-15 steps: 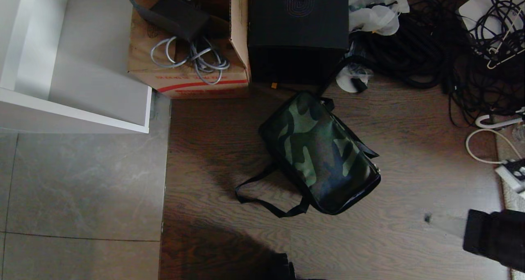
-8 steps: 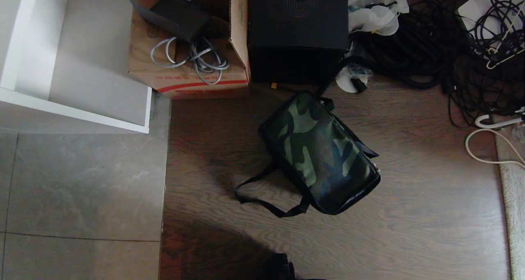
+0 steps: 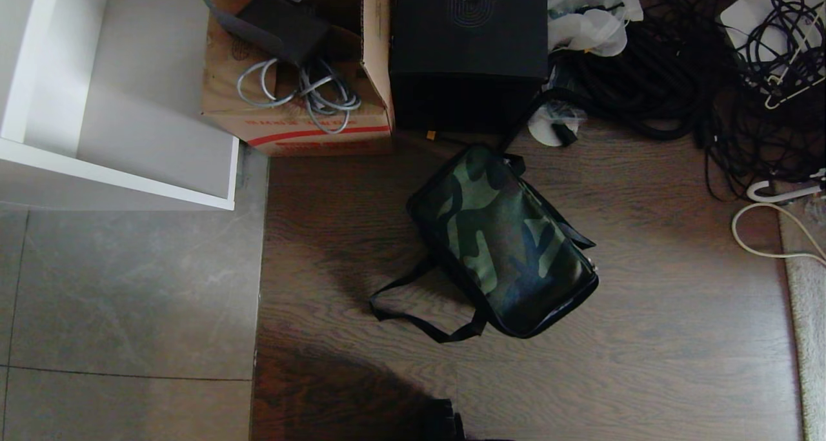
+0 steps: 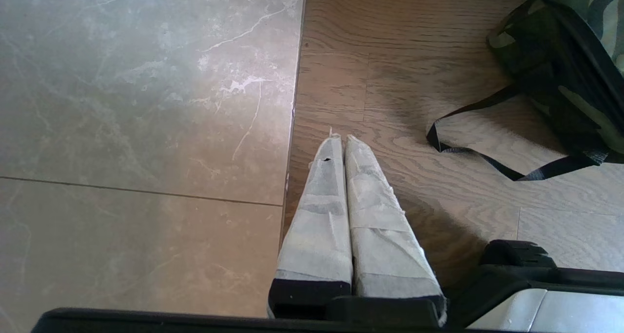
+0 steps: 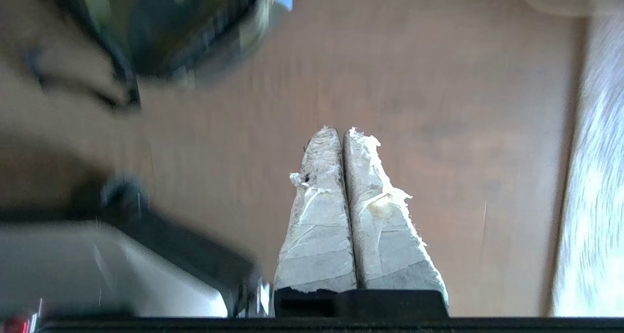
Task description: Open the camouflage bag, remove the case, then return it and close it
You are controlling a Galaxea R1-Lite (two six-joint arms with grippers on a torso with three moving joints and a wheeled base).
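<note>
On the wood floor [image 3: 645, 338], closed camouflage bag [image 3: 503, 241], left gripper [image 4: 340, 140] and right gripper [image 5: 340, 132] both clenched empty

Green-and-black camouflage bag [image 3: 502, 239] on brown wood-grain floor [image 3: 645, 338].

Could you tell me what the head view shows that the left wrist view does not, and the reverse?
Only the head view shows the whole camouflage bag zipped shut, the cardboard box, the black box and the cable pile; no arm appears there. Only the left wrist view shows the left gripper, its taped fingers pressed together above the floor seam. Both share the bag's edge, its black strap, the wooden floor and the grey tiles.
</note>
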